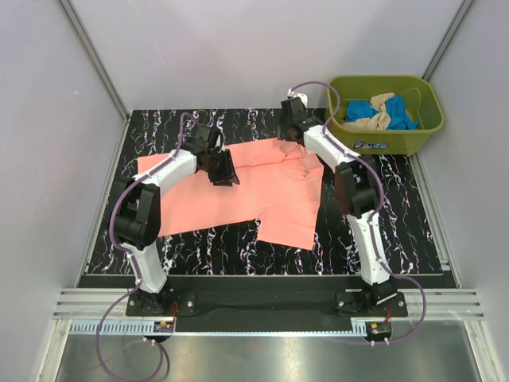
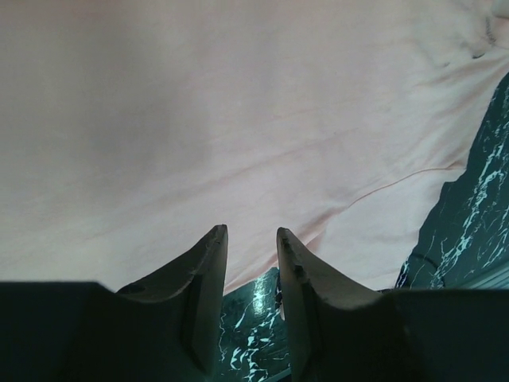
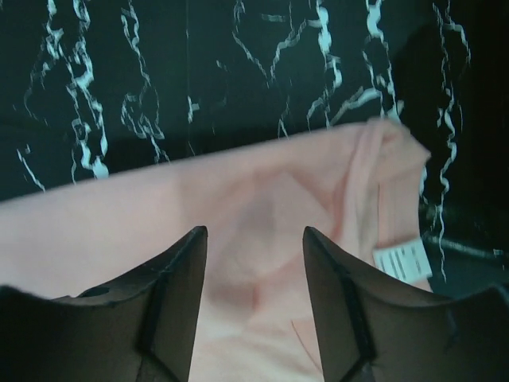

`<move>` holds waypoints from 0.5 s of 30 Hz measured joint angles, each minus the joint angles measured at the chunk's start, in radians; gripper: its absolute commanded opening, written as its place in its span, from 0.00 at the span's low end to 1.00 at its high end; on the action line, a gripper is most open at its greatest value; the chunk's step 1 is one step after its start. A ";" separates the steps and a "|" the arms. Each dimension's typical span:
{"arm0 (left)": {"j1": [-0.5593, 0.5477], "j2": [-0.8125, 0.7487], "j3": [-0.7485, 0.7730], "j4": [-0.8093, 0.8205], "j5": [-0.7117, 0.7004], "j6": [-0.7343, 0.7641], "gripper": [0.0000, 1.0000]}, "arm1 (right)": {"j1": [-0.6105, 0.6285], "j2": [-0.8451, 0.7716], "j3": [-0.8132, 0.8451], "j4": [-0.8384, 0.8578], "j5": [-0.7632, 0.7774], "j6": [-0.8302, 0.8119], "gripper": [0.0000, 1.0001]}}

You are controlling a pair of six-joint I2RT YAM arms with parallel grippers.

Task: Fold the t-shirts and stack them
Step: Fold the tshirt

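The pink t-shirt (image 1: 238, 203) is spread on the black desk (image 1: 398, 239), while the blue and beige t-shirts (image 1: 375, 112) are bunched in the green tub (image 1: 382, 145) at the far right. The left claw (image 2: 252, 232) is held slightly apart over the shirt's edge with nothing clamped, and the right claw (image 3: 254, 235) is spread above the collar by the white label (image 3: 402, 261). A neat fold would likely be helped if both edges were pinched cleanly and lifted together. The left claw's tips are clear of the cloth, but whether the right claw's tips touch it cannot be told, and part of the shirt is hidden under the arms.
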 measured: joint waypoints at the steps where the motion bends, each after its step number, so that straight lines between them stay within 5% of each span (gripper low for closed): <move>1: 0.000 0.000 -0.012 0.002 0.000 0.001 0.36 | -0.002 0.032 0.060 -0.012 0.000 -0.008 0.61; 6: 0.000 0.000 -0.050 -0.010 -0.002 0.008 0.36 | -0.015 0.119 0.258 -0.145 -0.030 -0.013 0.72; 15: 0.001 0.000 -0.040 -0.016 -0.004 0.021 0.36 | -0.029 -0.200 -0.278 -0.042 -0.315 0.031 0.75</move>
